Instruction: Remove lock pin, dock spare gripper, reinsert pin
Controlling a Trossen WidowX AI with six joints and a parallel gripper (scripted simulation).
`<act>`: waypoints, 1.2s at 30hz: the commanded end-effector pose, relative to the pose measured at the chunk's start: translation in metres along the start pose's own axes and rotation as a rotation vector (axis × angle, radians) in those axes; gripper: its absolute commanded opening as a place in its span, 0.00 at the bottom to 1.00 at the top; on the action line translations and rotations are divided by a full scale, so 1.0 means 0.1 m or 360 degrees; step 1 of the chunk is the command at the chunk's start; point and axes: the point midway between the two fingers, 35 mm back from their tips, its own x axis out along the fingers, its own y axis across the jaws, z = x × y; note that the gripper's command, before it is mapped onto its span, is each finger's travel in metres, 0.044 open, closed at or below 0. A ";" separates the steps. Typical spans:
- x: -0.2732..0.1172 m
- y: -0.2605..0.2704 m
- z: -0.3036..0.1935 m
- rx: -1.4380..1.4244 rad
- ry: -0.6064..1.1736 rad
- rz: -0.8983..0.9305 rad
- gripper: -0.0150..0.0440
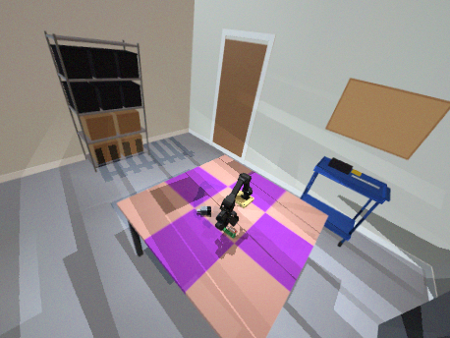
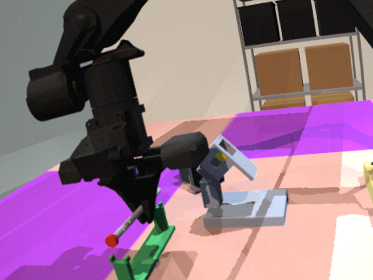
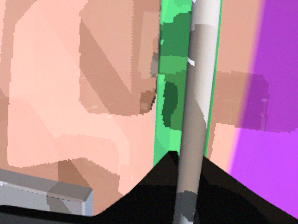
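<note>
My gripper [image 2: 147,217] [image 3: 182,160] is shut on the lock pin [image 2: 129,223] [image 3: 201,75], a grey rod with a red head. The pin is tilted above the green cradle [image 2: 150,249] [image 3: 172,142], its head toward the camera in the exterior view. The mount [image 2: 269,220] has a light blue-grey base and a tilted socket [image 2: 243,164] with a yellow patch beside it. The base's edge also seems to show at the lower left of the wrist view. The spare gripper [image 1: 203,211] [image 2: 188,179], black and grey, lies beyond the arm, partly hidden in the exterior view.
A yellow piece [image 1: 246,200] [image 2: 370,177] is near the arm's base. The mount stands close beside the gripper's wrist in the exterior view. The table [image 1: 206,267] has pink and purple squares. A blue cart [image 1: 326,216] and shelving [image 1: 103,108] stand away from it.
</note>
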 end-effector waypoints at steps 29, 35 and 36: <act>0.22 0.01 -0.02 -0.0005 0.0000 -0.0003 0.25; 0.22 0.01 -0.02 -0.0005 0.0000 -0.0003 0.25; 0.22 0.01 -0.02 -0.0005 0.0000 -0.0003 0.25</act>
